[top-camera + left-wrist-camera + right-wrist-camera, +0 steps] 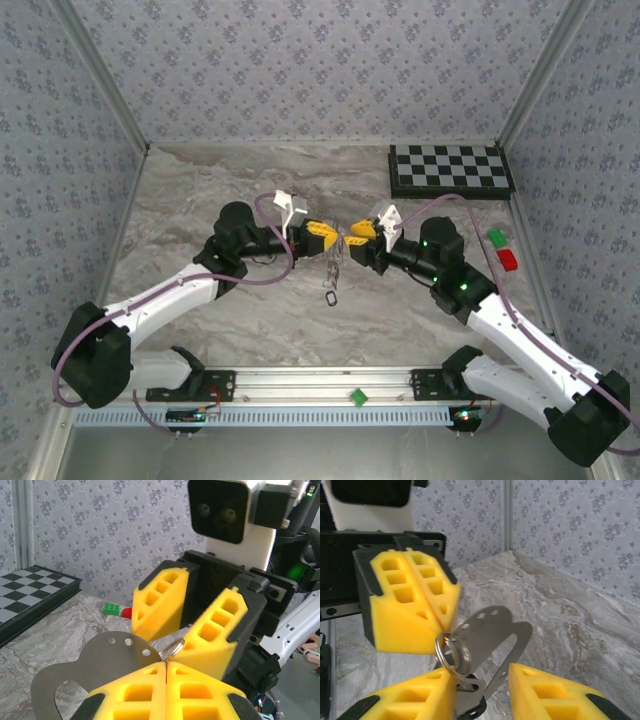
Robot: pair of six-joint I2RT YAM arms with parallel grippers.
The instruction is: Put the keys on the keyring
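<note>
**The keyring is pinched at the tips of the left gripper, above the middle of the marble table.**

The left gripper's yellow fingers are pressed together on the keyring, which is held clear of the table. A flat metal tag with small holes is hung on the keyring and slopes away from it. The right gripper is held facing the keyring with its fingers spread apart, one finger just beside the wire and the other on the far side of the tag. One of the keys, dark-headed with a pale centre, is seen just below the keyring in the top view. It is hung from the keyring, not laid on the table. A chessboard is set well apart from the keyring, toward the far right corner.
</note>
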